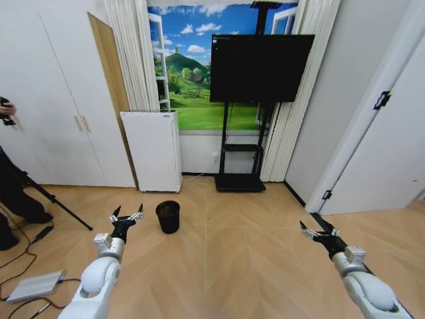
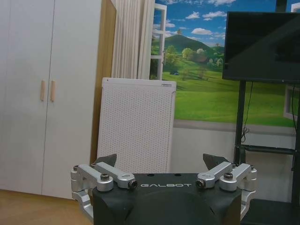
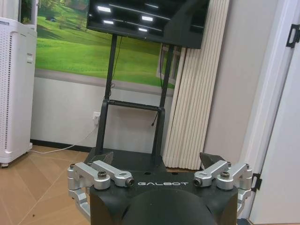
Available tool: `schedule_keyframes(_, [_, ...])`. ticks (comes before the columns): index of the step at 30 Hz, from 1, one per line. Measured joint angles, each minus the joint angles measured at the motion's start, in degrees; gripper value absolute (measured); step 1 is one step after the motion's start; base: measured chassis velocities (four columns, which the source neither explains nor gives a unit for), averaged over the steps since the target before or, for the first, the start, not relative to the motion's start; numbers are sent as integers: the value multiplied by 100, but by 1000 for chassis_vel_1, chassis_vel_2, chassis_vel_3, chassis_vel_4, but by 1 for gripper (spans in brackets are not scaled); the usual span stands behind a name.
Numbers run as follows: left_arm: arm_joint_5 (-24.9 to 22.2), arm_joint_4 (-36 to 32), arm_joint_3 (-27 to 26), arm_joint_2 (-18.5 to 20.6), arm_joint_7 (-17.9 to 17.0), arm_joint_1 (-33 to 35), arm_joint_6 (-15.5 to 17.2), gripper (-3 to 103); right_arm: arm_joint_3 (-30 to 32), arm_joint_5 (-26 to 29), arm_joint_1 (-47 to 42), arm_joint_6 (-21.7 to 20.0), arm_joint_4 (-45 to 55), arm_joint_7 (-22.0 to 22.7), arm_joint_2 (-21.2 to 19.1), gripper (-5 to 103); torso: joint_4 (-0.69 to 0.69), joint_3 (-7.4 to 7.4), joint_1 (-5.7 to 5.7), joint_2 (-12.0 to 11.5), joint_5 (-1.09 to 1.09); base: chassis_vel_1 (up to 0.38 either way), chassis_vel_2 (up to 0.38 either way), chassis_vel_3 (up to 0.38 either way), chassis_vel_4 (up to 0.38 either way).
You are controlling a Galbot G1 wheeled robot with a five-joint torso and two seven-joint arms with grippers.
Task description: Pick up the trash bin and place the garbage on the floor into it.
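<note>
Trash bin (image 1: pixel 168 216): small, black, round, upright on the wooden floor (image 1: pixel 232 266), a short way in front of the white perforated appliance (image 1: pixel 154 150) and to the left of the black TV stand base (image 1: pixel 240 182). Mouth open upward; contents not discernible. Nearest to it, the left gripper (image 1: pixel 126 216), raised above the floor just beside the bin on its left, apart from it, fingers spread wide with nothing between them. In the left wrist view, the same gripper (image 2: pixel 167 164) aimed at the appliance (image 2: pixel 136 124), dark fingertips (image 2: pixel 107 160) well apart, white cupboard doors (image 2: pixel 47 93) to one side. Farther off, well apart from the bin on the right side of the floor, the right gripper (image 1: pixel 317 231), likewise spread and holding nothing. From the right wrist view, that gripper (image 3: pixel 158 161) pointed toward the TV stand (image 3: pixel 133 117) and the pleated curtain (image 3: pixel 194 93), fingertips (image 3: pixel 104 157) wide apart. Behind everything, a dark television (image 1: pixel 260 67) mounted on the stand before a landscape mural (image 1: pixel 192 80). At the far left edge, tripod legs (image 1: pixel 50 196) and a flat grey device (image 1: pixel 36 286) with cables on the floor.
</note>
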Motion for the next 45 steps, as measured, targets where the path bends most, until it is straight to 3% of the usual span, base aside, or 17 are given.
schedule_keyframes(2, [0, 0, -1, 0, -2, 0, 0, 100, -1, 0, -2, 0, -2, 0, 2, 100, -3, -1, -1, 0, 18, 340, -333, -319, 333])
schedule_keyframes(4, [0, -1, -2, 1, -2, 0, 0, 100, -1, 0, -2, -1, -2, 0, 1, 100, -2, -3, -3, 2, 13, 297, -318, -299, 292])
schedule_keyframes(5, [0, 0, -2, 0, -3, 2, 1, 100, 0, 0, -2, 0, -1, 0, 1, 100, 5, -3, -3, 2, 1, 173, -139, -227, 168])
schedule_keyframes(9, [0, 0, -2, 1, -2, 1, 0, 100, -1, 0, -2, -1, -1, 0, 1, 100, -2, -3, -3, 2, 16, 123, -98, -135, 121])
schedule_keyframes(11, [0, 0, 0, 0, 0, 1, 0, 100, -1, 0, -1, -1, -2, 0, 1, 100, -4, 0, 0, 0, 6, -43, -33, -21, 30])
schedule_keyframes(18, [0, 0, 0, 0, -1, -1, 0, 100, -1, 0, 2, 0, -2, 0, 1, 100, 3, 2, 6, -3, 9, -62, 53, 72, -44])
schedule_keyframes(24, [0, 0, -1, 0, -1, -1, 0, 100, -1, 0, 0, 0, -1, 0, 1, 100, -2, 0, 1, -2, 10, -5, 12, 13, -4])
schedule_keyframes(45, [0, 0, -1, 0, -1, -1, -1, 100, -1, 0, 0, 0, -2, 0, 1, 100, 0, 0, 1, 0, 9, 0, 0, 0, 0])
